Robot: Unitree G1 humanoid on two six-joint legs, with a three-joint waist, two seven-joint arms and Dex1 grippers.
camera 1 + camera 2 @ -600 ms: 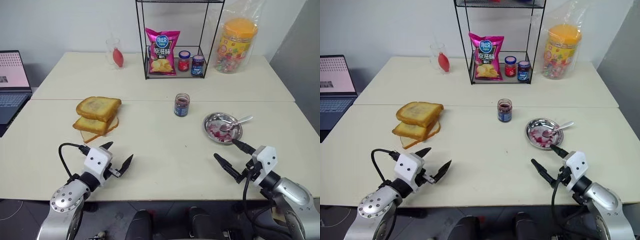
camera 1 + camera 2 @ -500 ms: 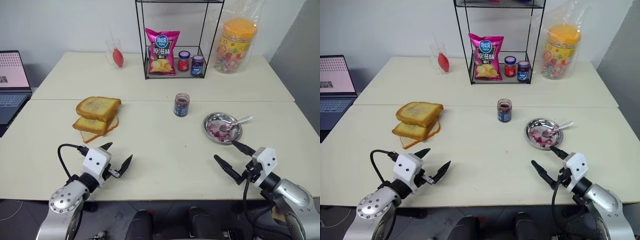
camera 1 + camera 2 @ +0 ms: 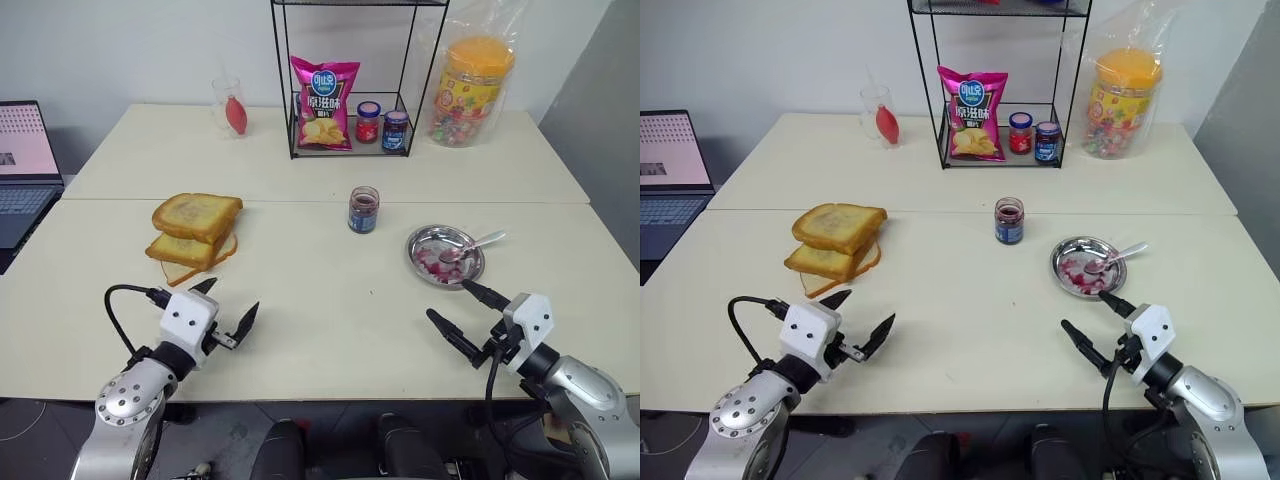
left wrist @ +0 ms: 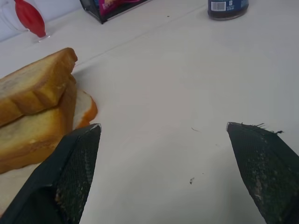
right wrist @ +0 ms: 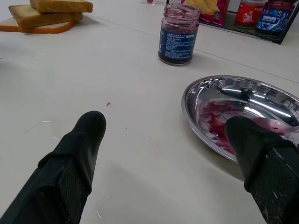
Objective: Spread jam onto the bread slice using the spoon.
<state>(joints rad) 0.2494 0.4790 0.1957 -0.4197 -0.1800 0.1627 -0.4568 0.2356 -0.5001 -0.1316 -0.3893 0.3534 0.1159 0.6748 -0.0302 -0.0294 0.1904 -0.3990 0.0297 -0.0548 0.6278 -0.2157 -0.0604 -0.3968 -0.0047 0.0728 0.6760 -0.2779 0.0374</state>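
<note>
On the pale bench (image 3: 320, 260), the left gripper (image 3: 227, 306) hovers with jaws spread wide and empty, just short of the toast pile. The thick golden toasted bread slice (image 3: 197, 214) tops it, hiding most of the slices beneath. Mid-bench stands the small clear glass jar of dark jam (image 3: 364, 209). The slim silver spoon (image 3: 470, 245) rests in the jam-smeared round steel dish (image 3: 424, 240), its bowl hard to make out. The right gripper (image 3: 448, 310), wide open, holds nothing.

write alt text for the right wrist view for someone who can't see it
The right gripper hangs open and empty over a pale table, one finger in front of a shiny metal dish smeared with red jam. Behind the dish stands an open jam jar, and a pile of toast slices lies farther off.
</note>
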